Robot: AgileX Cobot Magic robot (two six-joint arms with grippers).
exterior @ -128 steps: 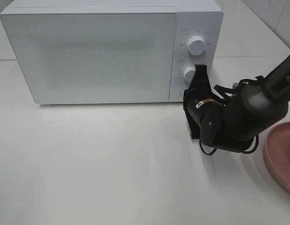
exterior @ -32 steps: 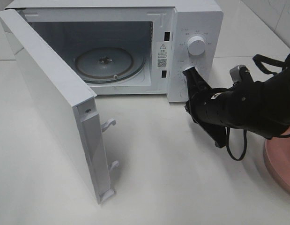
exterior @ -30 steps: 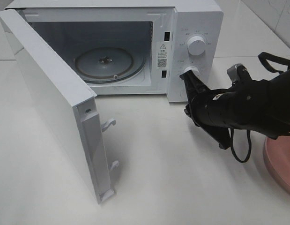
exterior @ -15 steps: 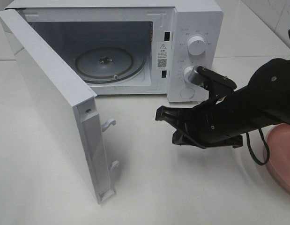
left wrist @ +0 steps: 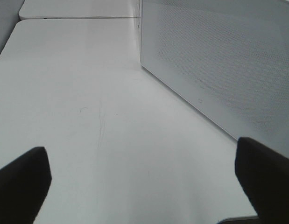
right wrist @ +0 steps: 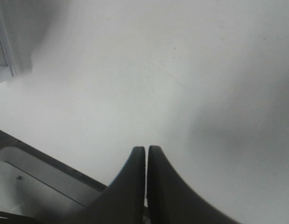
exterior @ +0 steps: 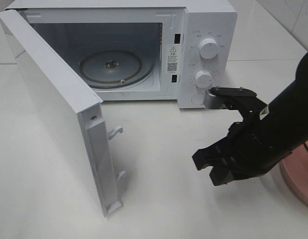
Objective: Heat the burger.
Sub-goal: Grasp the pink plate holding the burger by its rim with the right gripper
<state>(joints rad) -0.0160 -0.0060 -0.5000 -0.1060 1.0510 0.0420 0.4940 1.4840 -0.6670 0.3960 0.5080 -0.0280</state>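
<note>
Burger: out of view.
Left tool (left wrist: 143, 179): apart, beside door (left wrist: 219, 70).
Right tool (right wrist: 146, 154): together, empty, over worktop (right wrist: 135, 70).
Microwave (exterior: 208, 20): white, door open.
Worktop: white, glossy; pink plate (exterior: 298, 172) at right edge.
Room: pale tiles (exterior: 288, 15) behind.

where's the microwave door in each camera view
Exterior high: the microwave door stands swung open at the left, running toward the camera.
Left wrist: it is the perforated white panel ahead of the open left claw.
Right wrist: only a white edge shows, far beyond the shut right claw; probably the door, not certain.
Shared landmark: the white table.
</note>
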